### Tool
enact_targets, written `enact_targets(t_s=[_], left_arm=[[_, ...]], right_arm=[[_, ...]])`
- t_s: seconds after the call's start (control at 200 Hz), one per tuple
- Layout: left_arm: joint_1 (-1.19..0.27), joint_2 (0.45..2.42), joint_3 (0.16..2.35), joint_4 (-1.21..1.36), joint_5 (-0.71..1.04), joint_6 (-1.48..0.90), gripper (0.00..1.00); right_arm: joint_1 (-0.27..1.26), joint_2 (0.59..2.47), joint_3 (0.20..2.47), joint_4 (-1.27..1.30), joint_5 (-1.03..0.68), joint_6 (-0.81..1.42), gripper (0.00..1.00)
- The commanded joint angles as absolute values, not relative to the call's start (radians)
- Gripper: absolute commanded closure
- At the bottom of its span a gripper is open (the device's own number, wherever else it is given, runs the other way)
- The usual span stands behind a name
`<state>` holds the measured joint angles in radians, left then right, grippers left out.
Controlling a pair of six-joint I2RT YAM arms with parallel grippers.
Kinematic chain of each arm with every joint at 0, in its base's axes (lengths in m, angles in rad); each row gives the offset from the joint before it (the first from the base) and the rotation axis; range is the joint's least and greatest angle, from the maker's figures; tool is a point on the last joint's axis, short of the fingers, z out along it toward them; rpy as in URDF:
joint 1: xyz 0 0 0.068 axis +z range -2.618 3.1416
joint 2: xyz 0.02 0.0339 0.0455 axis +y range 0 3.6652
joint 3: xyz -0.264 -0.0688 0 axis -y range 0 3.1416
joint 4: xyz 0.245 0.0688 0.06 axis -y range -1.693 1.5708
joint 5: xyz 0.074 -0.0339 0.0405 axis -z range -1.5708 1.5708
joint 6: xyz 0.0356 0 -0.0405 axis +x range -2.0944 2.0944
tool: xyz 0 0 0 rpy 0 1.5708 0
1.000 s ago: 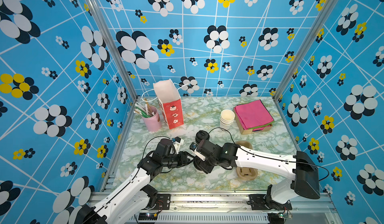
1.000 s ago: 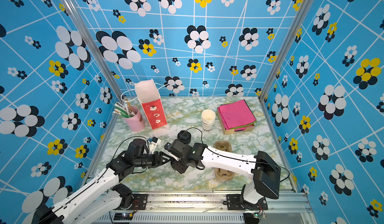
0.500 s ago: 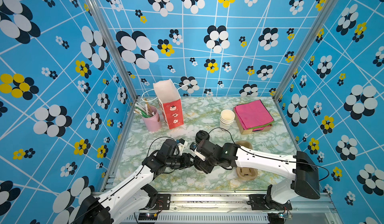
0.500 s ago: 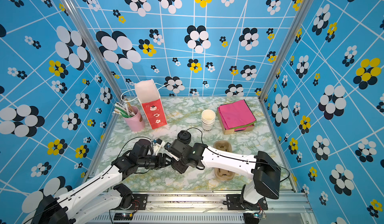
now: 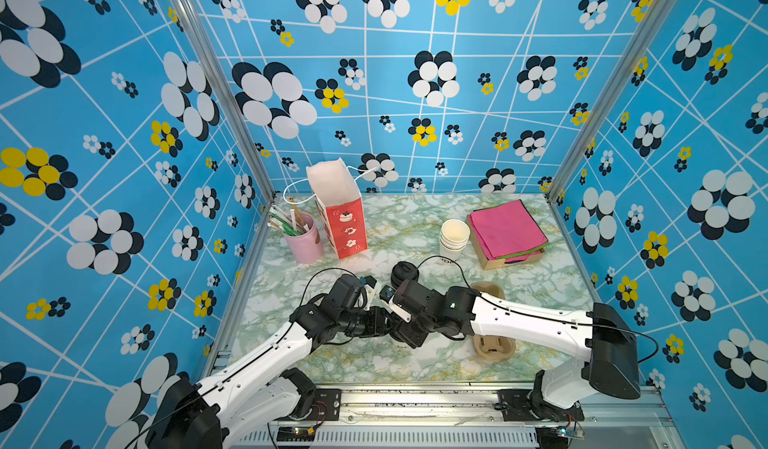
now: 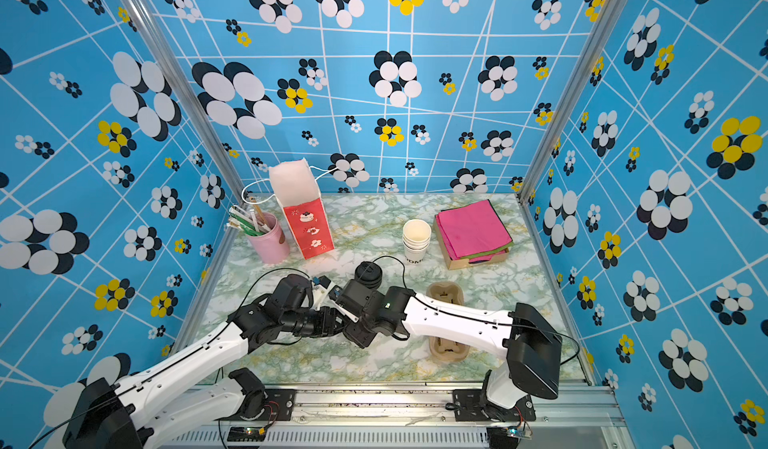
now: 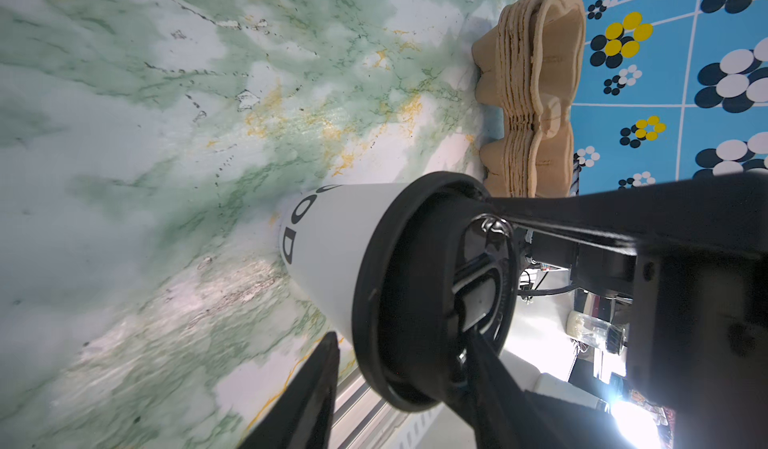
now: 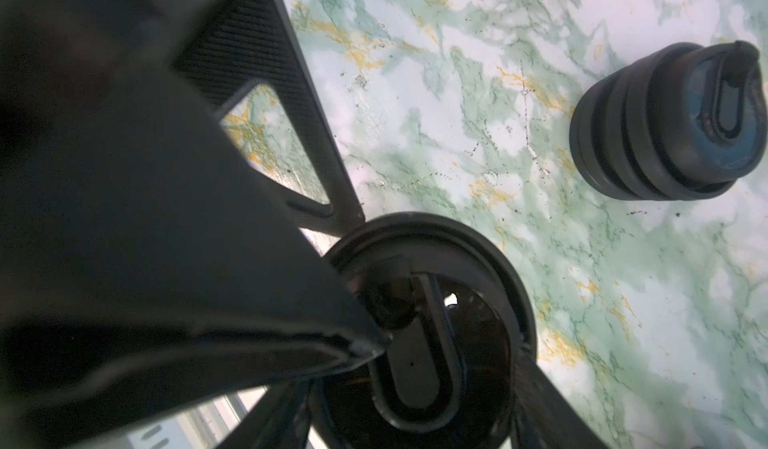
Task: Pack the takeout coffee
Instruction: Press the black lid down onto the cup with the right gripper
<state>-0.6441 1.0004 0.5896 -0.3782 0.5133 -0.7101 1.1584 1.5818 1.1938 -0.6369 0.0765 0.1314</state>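
My left claw (image 7: 399,339) is at the edge of the takeout coffee's black lid (image 7: 415,301). One finger shows a sliver of tabletop (image 7: 166,135) between itself and the cup, and the other crosses in front of the lid. So that claw is not clenched on the cup.

My right claw (image 8: 365,280) grasps the coffee. Its fingers hold the lid's two sides.

The coffee stands upright near the carrier stack (image 7: 536,93), on the side toward my left arm. The spare lids (image 8: 665,126) sit on that same side of the carrier stack, further back. The red paper bag (image 5: 338,218) is well apart from it.

In both top views my wrists cover the coffee almost wholly, and my right arm crosses the carrier stack's middle. The cup's curve cuts off its lettering. Whether the lid is fully seated I cannot make out.
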Motion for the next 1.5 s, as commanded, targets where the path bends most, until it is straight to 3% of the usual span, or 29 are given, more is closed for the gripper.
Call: enact_targets(t_s=[0.0, 0.525, 0.959, 1.494], left_arm=[[-0.659, 1.037, 0.599, -0.542, 0.41, -0.657, 0.5], [-0.676, 1.057, 0.621, -0.609, 0.359, -0.636, 0.53], [-0.683, 1.078, 0.637, -0.624, 0.353, -0.622, 0.54], [-0.685, 1.08, 0.723, -0.614, 0.373, -0.634, 0.52]], right_arm=[[1.161, 1.671, 1.1, -0.852, 0.072, 0.19, 0.36], [1.161, 1.581, 1.141, -0.773, 0.151, 0.198, 0.27], [1.16, 1.495, 1.142, -0.729, 0.204, 0.185, 0.1], [1.151, 1.314, 1.067, -0.672, 0.242, 0.196, 0.03]])
